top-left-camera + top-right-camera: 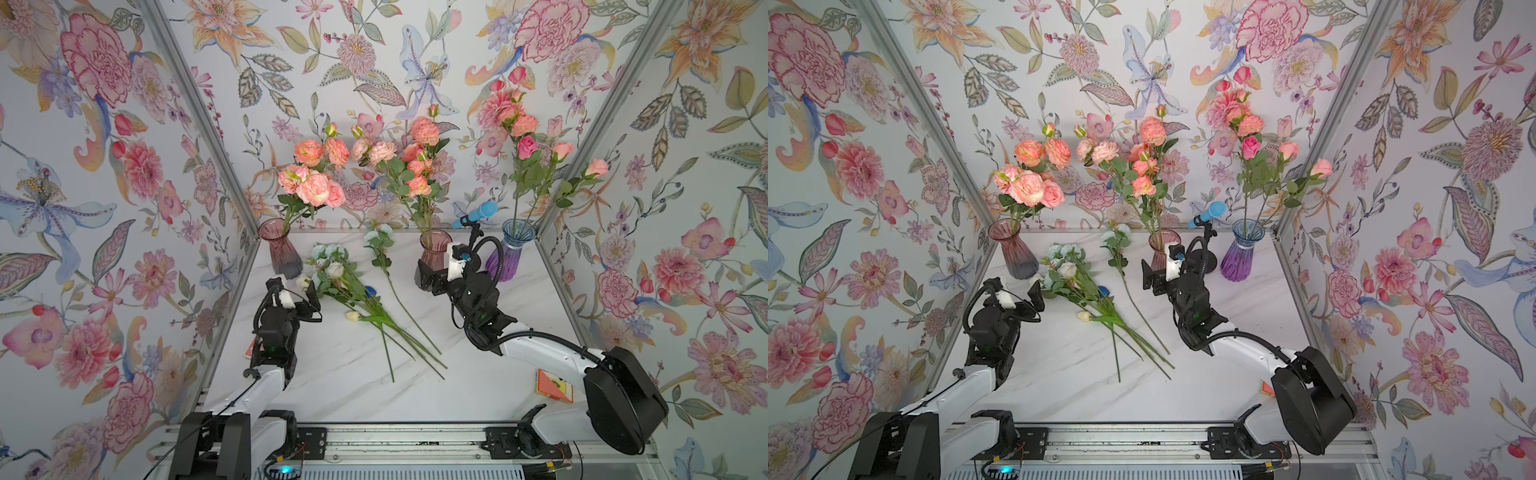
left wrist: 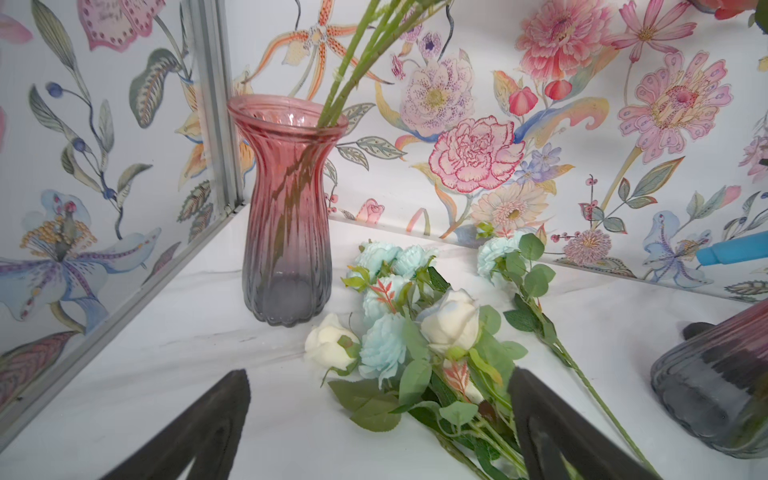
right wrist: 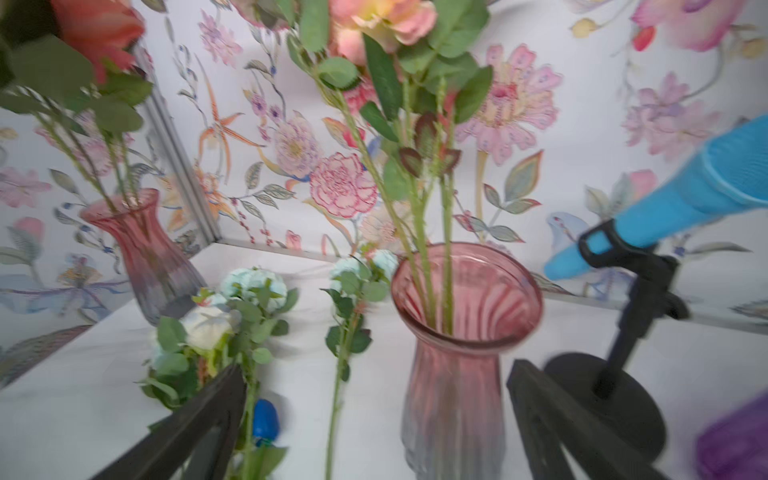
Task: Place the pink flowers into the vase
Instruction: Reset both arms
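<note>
Aluminium rail (image 1: 395, 440) at the near edge carries both arm bases; beyond it lies a white, marble-veined counter (image 1: 345, 399). Left hand (image 2: 379, 374) has its black fingers wide apart and grips nothing, poised over the pale blue and white flowers (image 1: 332, 270), which lie loose on the counter with thin green stems fanned out; right hand (image 3: 376, 368) is spread wider than the middle vase (image 1: 434, 249), which shows between its fingers; contact cannot be told. Pink flowers (image 1: 311, 183), ruffled salmon and coral blooms with green leaves, all stand in ribbed, waisted glass vases along the back wall: left vase (image 1: 280, 249), pink fading to grey; middle vase, same tint; blue-purple vase (image 1: 509, 249) in the right corner. Blue microphone (image 1: 476, 214) on a black round-footed stand sits between the latter two; orange card (image 1: 555, 384) beside the right arm bears print too small to read; wallpaper (image 1: 104, 166) is flat floral print.
</note>
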